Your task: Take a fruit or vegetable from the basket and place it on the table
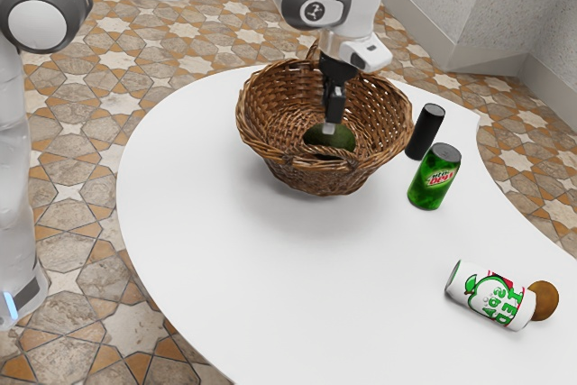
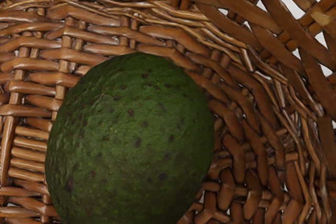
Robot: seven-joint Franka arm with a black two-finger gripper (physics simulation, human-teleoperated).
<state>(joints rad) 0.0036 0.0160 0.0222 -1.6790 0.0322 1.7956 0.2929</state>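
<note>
My black gripper reaches down into the brown wicker basket, its lower end at the top of a dark green avocado. That avocado lies low inside the basket, partly hidden by the front rim. Close under my hand in the wrist view, the speckled avocado rests against the woven wicker. How the gripper stands around the fruit cannot be made out.
Just beyond the basket, toward the exterior view's right, stand a black cylinder and a green can. A white can lies on the white table beside a brown roundish item.
</note>
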